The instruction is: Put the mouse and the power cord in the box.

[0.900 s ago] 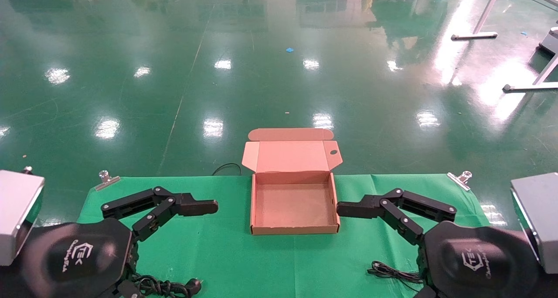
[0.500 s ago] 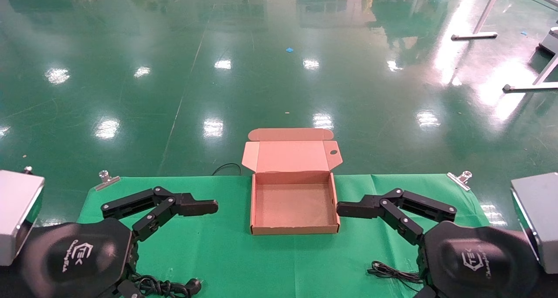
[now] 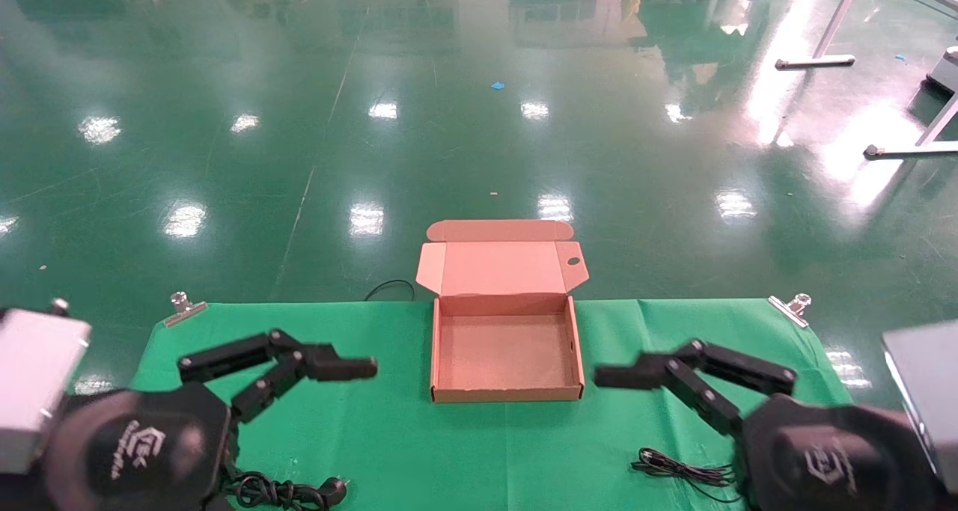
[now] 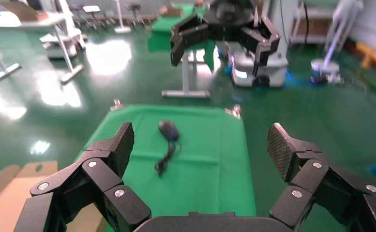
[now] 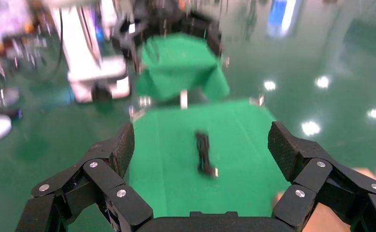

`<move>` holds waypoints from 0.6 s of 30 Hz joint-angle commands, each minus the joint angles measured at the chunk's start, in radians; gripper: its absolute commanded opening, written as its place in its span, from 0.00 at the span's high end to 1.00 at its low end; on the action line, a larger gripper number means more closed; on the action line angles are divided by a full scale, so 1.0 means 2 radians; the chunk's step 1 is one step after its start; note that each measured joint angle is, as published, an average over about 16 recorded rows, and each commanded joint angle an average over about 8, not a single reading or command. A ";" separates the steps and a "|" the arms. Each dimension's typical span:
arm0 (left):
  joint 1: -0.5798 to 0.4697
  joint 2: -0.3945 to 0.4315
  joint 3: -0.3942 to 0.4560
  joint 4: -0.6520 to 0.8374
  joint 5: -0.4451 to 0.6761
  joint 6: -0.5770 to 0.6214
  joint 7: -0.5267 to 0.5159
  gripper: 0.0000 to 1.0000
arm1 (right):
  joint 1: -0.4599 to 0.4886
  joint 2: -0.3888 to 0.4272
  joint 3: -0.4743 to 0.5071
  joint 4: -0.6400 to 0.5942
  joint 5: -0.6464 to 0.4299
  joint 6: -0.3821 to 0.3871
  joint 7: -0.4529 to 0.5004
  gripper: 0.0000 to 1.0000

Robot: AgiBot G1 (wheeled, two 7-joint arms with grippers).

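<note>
Lying open on the green cloth [image 3: 389,436], the box [image 3: 506,396] holds nothing.

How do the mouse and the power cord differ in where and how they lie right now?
The mouse lies on the cloth on the right arm's side, its thin cable gathered in a bundle; the power cord lies on the left arm's side, bundled in a thick messy coil with a chunky plug. Both are black, outside the box, and ungripped.
</note>
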 commanded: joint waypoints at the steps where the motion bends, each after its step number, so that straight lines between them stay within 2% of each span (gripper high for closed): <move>1: -0.009 -0.001 0.004 -0.002 0.011 0.007 -0.001 0.00 | 0.002 0.009 0.000 -0.001 -0.009 -0.007 -0.004 0.00; 6: -0.059 0.000 0.051 -0.003 0.070 0.024 0.014 0.00 | 0.015 0.030 -0.014 -0.019 -0.040 -0.021 -0.025 0.00; 12: -0.126 0.002 0.132 0.016 0.135 0.029 0.044 0.00 | 0.034 0.050 -0.048 -0.059 -0.086 -0.027 -0.070 0.00; 18: -0.186 0.022 0.214 0.073 0.200 0.027 0.092 0.00 | 0.083 0.046 -0.098 -0.122 -0.169 -0.023 -0.136 0.00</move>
